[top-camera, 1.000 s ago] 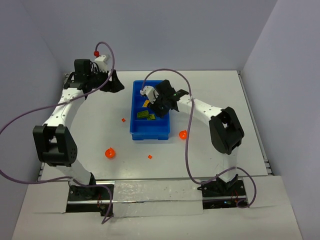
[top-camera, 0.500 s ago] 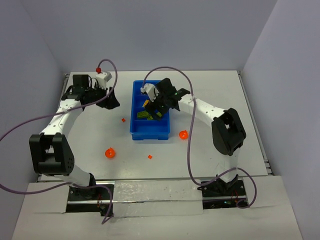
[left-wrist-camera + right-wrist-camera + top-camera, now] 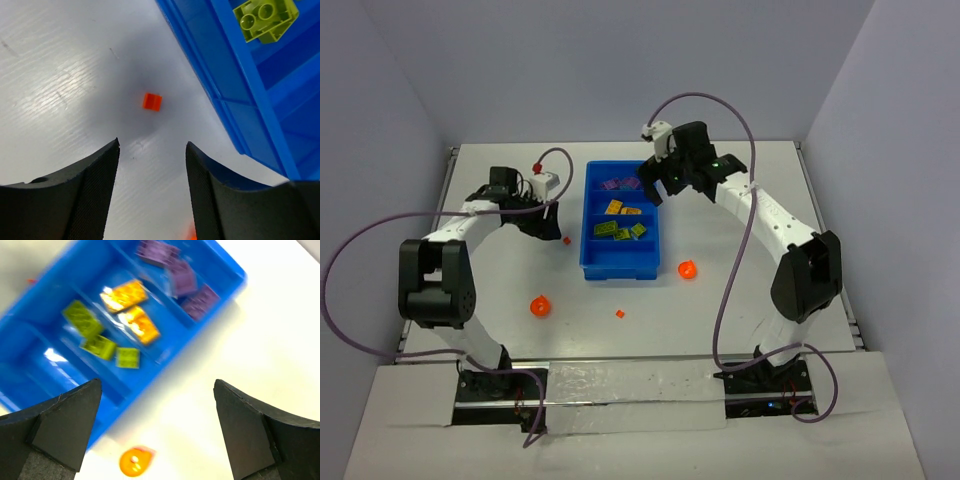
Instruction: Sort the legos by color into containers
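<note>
Inside the tray [image 3: 239,65], the left-wrist view shows lime lego [image 3: 265,17] studs.

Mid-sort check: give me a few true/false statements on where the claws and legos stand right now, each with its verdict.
1. The left claw is open, with a small orange piece on the table ahead of it. True.
2. The right claw grips a lime green lego. False: it is open and empty.
3. The purple legos lie in the farthest compartment of the blue tray. True.
4. The nearest compartment holds orange pieces. False: it looks empty.
5. Both round orange pieces sit inside the tray. False: one round orange piece lies on the table left of the tray, the other right of it.
</note>
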Controlling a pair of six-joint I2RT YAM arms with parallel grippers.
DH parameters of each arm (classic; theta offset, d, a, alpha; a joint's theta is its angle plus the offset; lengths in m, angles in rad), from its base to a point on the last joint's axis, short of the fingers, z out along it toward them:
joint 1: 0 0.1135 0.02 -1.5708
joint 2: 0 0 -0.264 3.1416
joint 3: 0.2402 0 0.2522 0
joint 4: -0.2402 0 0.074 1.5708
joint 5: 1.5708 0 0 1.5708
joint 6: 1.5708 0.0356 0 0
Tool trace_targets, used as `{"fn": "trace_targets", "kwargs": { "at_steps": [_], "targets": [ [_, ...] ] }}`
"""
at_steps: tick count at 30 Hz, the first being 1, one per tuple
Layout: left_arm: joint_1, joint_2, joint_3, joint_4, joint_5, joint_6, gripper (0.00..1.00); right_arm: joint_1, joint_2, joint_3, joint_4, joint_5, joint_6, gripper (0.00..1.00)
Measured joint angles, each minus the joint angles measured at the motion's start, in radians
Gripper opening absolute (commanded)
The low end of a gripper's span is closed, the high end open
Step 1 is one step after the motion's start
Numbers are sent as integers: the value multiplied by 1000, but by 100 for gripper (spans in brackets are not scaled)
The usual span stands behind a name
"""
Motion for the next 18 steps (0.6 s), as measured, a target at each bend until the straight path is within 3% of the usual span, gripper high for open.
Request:
{"fn": "trace_targets", "kwargs": {
  "at_steps": [6,18],
  "targets": [
    [-66,92,26,26,-46,17,55,-77,2,0,-29,20,4,100],
    [-102,176,73,74,-121,28,53,-90,2,0,-38,22,-1,100]
  ]
}}
